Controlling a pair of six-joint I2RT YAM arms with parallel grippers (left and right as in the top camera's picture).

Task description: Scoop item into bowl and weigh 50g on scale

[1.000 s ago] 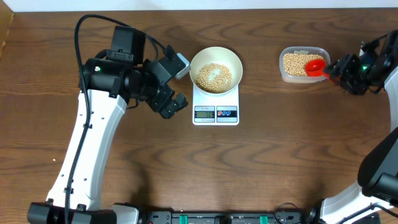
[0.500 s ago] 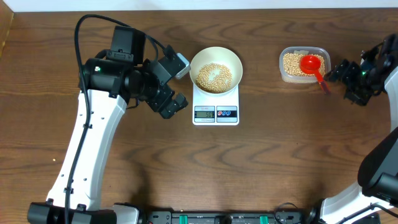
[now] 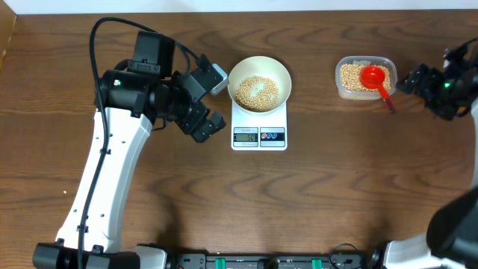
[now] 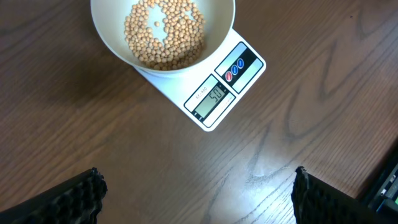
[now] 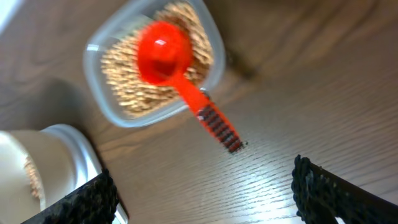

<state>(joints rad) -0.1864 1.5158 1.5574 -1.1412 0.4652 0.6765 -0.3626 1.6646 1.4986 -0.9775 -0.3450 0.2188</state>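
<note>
My L gripper (image 4: 196, 199) wide open, empty, nr scale (image 4: 244, 61) w/ bowl (image 4: 107, 38) of beans (image 4: 165, 34); R gripper (image 5: 205, 193) open too, nothing held, red scoop (image 5: 165, 53) lies in tub (image 5: 215, 38)

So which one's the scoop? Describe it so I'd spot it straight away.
Look to the right side of the wooden table, where a clear plastic tub of beans sits. The scoop lies in it, cup on the beans, handle poking out over the rim. It is the only bright red thing there.
</note>
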